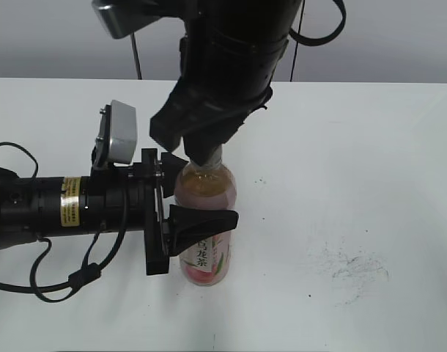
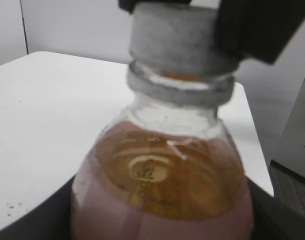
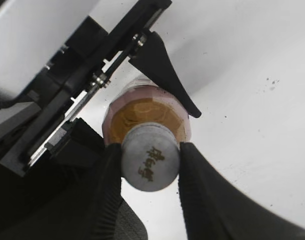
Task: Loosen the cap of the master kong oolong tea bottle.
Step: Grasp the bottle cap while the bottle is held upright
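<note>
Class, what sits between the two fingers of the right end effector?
The cap of the tea bottle, with both fingers against its sides. The right wrist view shows this.

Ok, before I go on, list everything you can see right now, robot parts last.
bottle: one, clear plastic with amber tea and a pink label, upright on the table near its middle.
cap: one, white-grey with dark characters on top, on the bottle neck.
table: one, white, with dark scuff marks on its right side.
left gripper: one, black, reaching in level from the left, jaws on either side of the bottle body.
right gripper: one, black, coming down from above, jaws against both sides of the cap.
</note>
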